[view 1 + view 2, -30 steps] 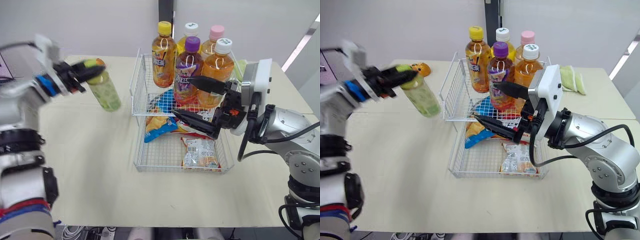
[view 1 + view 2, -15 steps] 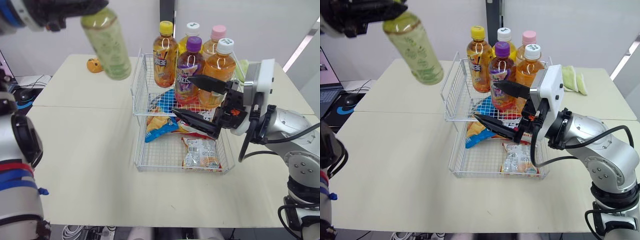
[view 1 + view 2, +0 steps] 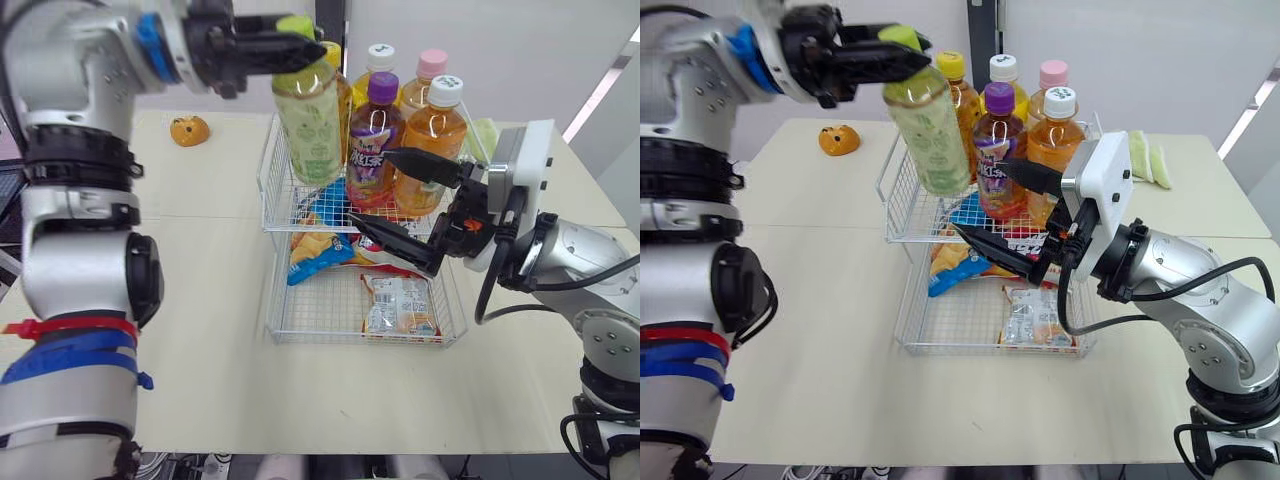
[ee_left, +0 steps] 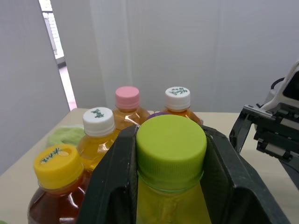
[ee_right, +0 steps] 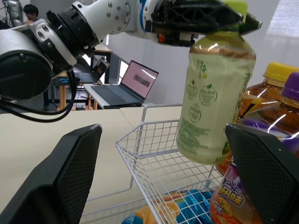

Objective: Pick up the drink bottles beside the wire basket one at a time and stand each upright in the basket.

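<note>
Counter (image 3: 200, 330) surface is pale, and it carries the basket (image 3: 272, 300) at mid-width.

Nearest item: the basket's low front compartment, containing snack packets (image 3: 400, 305) lying flat. A blue packet (image 3: 315, 255) lies at the step between the front and rear sections.

Right end effector (image 3: 368, 185): released, fingers spread wide, held over the middle of the basket, grasping nothing. One finger reaches in front of the purple-cap bottle (image 3: 372, 140); the other lies low over the packets.

Rear section of the basket: five bottles standing upright. The purple-cap bottle and a white-cap bottle (image 3: 432, 140) stand in the front row. A yellow-cap bottle (image 3: 333, 55), a second white-cap bottle (image 3: 381, 58) and a pink-cap bottle (image 3: 432, 65) stand behind them.

Green bottle (image 3: 308, 125): in the air at the basket's far-left corner, slightly tilted, cap up, just beside the yellow-cap bottle. Its base hangs about level with the upper rim; whether it is inside the wire cannot be told.

Left end effector (image 3: 300, 38): clenched on the green bottle at its cap, one finger on each side, confirmed in the left wrist view.

Farthest: an orange toy (image 3: 189, 130) on the counter's far left, well apart from the basket, and a green cloth (image 3: 1145, 158) at the far right.
</note>
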Tool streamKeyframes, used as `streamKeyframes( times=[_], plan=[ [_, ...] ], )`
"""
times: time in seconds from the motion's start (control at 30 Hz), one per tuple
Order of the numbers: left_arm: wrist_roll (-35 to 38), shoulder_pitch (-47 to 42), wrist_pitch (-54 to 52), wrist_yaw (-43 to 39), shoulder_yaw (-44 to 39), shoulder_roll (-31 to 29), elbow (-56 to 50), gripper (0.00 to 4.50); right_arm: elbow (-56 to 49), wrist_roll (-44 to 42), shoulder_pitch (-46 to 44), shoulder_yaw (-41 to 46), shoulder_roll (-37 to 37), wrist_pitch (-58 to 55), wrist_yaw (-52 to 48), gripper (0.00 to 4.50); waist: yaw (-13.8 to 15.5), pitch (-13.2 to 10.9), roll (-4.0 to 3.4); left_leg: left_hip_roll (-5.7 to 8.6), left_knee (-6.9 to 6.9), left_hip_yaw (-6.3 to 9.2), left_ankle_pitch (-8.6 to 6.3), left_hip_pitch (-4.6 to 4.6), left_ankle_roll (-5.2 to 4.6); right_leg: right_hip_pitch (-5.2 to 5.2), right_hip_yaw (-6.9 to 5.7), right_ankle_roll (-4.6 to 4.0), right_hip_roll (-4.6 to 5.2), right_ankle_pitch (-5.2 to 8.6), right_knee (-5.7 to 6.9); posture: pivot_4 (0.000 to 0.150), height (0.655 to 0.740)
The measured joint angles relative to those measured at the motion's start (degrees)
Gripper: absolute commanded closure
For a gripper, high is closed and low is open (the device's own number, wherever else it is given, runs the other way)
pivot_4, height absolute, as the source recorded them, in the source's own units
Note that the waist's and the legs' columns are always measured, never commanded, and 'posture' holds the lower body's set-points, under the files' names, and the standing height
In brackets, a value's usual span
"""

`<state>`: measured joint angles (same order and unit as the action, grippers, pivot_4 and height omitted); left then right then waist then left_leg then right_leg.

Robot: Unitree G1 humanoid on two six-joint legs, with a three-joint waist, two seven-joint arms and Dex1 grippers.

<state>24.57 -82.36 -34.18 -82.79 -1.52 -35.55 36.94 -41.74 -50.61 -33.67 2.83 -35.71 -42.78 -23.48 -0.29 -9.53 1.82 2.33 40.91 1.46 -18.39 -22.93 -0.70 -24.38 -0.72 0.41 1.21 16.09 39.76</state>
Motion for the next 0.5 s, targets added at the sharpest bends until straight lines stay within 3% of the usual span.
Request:
streamKeyframes(
  times=[0.37,0.5],
  plan=[
    [-2.27,4.86,6.04,2.3,0.67,2.64,-2.03,3.13,-1.29,-0.55,0.74,0.94,-0.6,-1.13,2.14,0.0,0.07,0.0,0.0,0.01,0.01,-0.02,0.0,0.0,0.0,-0.01,0.01,0.0,0.0,0.0,0.03,0.15,0.74],
    [-2.27,5.3,7.18,2.42,0.66,3.09,-2.08,1.87,-1.53,-1.09,1.02,1.14,-0.84,-1.43,2.33,0.0,0.07,0.0,0.0,0.01,0.02,-0.03,0.0,0.0,0.0,0.0,0.01,0.0,0.0,0.0,0.04,0.15,0.74]
  ],
)
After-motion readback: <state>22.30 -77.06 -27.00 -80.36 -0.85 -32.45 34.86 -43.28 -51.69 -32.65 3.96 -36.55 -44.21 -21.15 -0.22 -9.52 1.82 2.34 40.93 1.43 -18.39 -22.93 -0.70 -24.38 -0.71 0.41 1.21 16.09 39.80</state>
